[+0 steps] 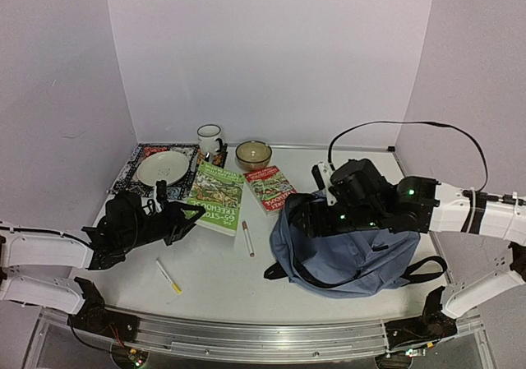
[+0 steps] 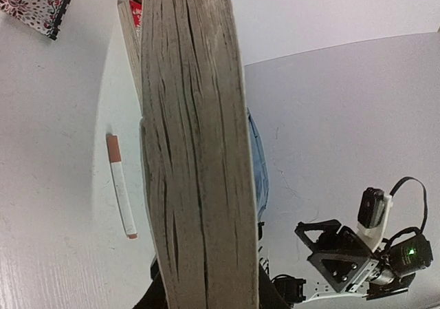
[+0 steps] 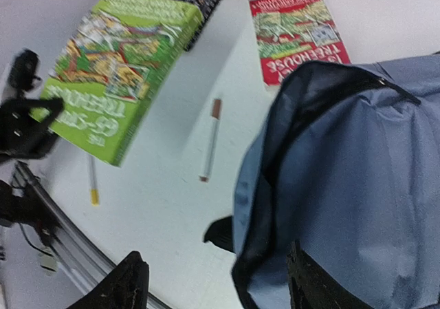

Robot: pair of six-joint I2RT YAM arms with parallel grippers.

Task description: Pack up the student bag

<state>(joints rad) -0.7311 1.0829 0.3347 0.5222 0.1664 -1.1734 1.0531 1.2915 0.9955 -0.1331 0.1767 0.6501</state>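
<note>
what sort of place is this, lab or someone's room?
Likely a lab test cell: plain pale walls box in the table, a metal rail runs along its near edge, and the student bag, green book and plate look staged.

This is a robot lab's test booth, not a lived-in room. Plain pale walls (image 1: 271, 48) box in a white surface (image 1: 214, 283) on three sides. The white-and-black left arm (image 1: 41, 250) and right arm (image 1: 481, 209) are bolted to an aluminium rail (image 1: 263, 336) along the near edge of the table. A black cable (image 1: 411, 124) loops loose above the right arm. Household props are laid out like test pieces: a green book (image 1: 216, 195) at the left fingers, and just beyond them a plate (image 1: 162, 168) on a patterned mat (image 1: 130, 172), a mug (image 1: 209, 140) and a bowl (image 1: 253, 154).
</note>
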